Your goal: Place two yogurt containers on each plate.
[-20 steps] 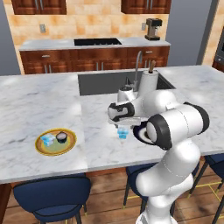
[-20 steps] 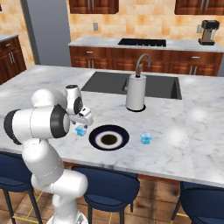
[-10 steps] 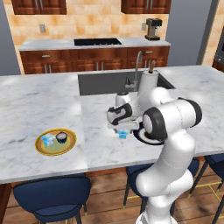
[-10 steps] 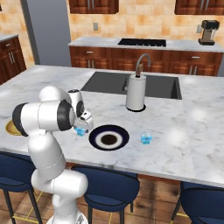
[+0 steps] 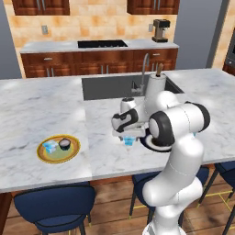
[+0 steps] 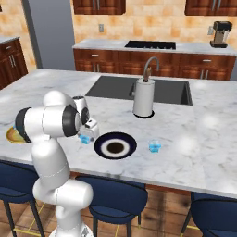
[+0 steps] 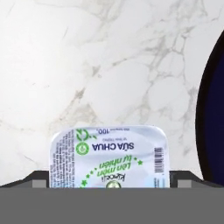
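The gripper (image 5: 130,137), jaws spread wide, is hovering over a pale-blue yogurt tub (image 7: 109,155) beside the black plate (image 6: 115,146), seemingly lining up a grasp.

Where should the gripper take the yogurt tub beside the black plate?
Across the tub's two flat side walls, from straight above. It sits upright on the counter, boxy, foil lid up, clear of the black plate. The open gripper already straddles it, so a straight descent should likely do.
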